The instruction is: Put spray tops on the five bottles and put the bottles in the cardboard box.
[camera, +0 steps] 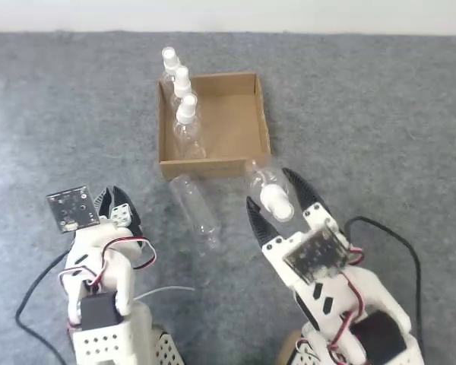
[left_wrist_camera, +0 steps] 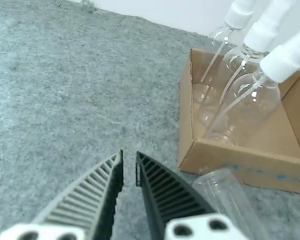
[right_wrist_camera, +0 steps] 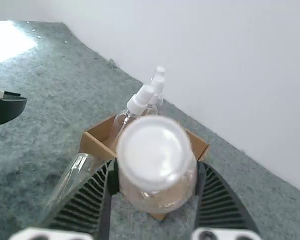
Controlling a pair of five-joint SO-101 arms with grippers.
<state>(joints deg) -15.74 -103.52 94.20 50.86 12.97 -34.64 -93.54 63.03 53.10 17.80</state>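
a clear plastic capped bottle [right_wrist_camera: 155, 160] with a round white spray top is clamped between the ribbed black fingers of the right pincer [camera: 269, 190]. its base is at the near wall of the cardboard box [camera: 213, 166] just ahead; whether they touch is unclear. three bottles [camera: 188, 125], also topped, stand in a row inside, further ahead. a bare bottle [camera: 194, 207] lies on fuzzy grey carpet [camera: 380, 114] between the pincers, its neck hard to make out. the left pincer [left_wrist_camera: 129, 156] is nearly closed and holds nothing.

Clear bottles [camera: 190, 137], white spray tops [camera: 186, 109], brown box [camera: 232, 125], seemingly blue-smudged; grey carpet [camera: 61, 114].
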